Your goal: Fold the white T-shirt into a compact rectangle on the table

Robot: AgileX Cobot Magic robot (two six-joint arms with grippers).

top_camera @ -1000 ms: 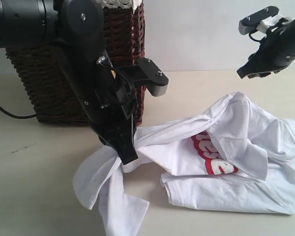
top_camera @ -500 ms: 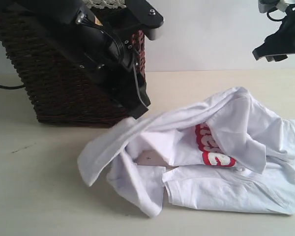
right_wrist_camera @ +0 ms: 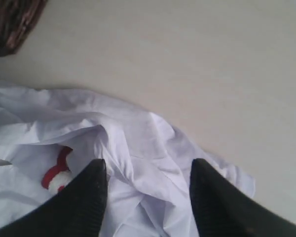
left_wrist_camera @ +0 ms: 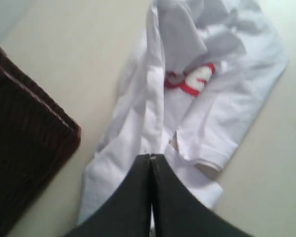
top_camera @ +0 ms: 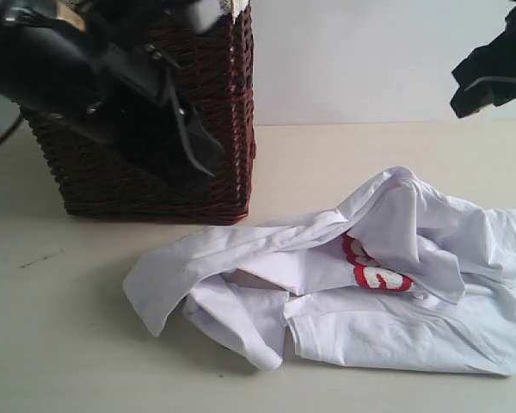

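Since half a second ago the left gripper [top_camera: 206, 159] has lifted away from the cloth, and the sleeve it raised has dropped flat. In the exterior view that arm is a dark, motion-blurred mass slanting across the brown wicker basket [top_camera: 232, 103], hiding much of its front. The right gripper [top_camera: 486, 82] hangs high at the frame's upper right corner, cut off by the edge. The white T-shirt [top_camera: 396, 327] lies crumpled on the pale matte table [top_camera: 69, 344], right of the basket. Soft folds cover most of its red-outlined lettering [top_camera: 374, 274].

From the left wrist, the gripper [left_wrist_camera: 151, 163] shows two black fingers pressed together with nothing between them, above the shirt [left_wrist_camera: 138, 113]. Part of the lettering [left_wrist_camera: 190, 81] shows; the basket [left_wrist_camera: 24, 148] is a dark blur at one side on the table [left_wrist_camera: 79, 59].

From the right wrist, the gripper [right_wrist_camera: 148, 177] stands with its ribbed black fingers spread apart and empty over rumpled cotton [right_wrist_camera: 138, 148]. A scrap of lettering [right_wrist_camera: 56, 175] peeks out, the table [right_wrist_camera: 212, 59] lies beyond, and a basket [right_wrist_camera: 10, 19] corner is cropped.
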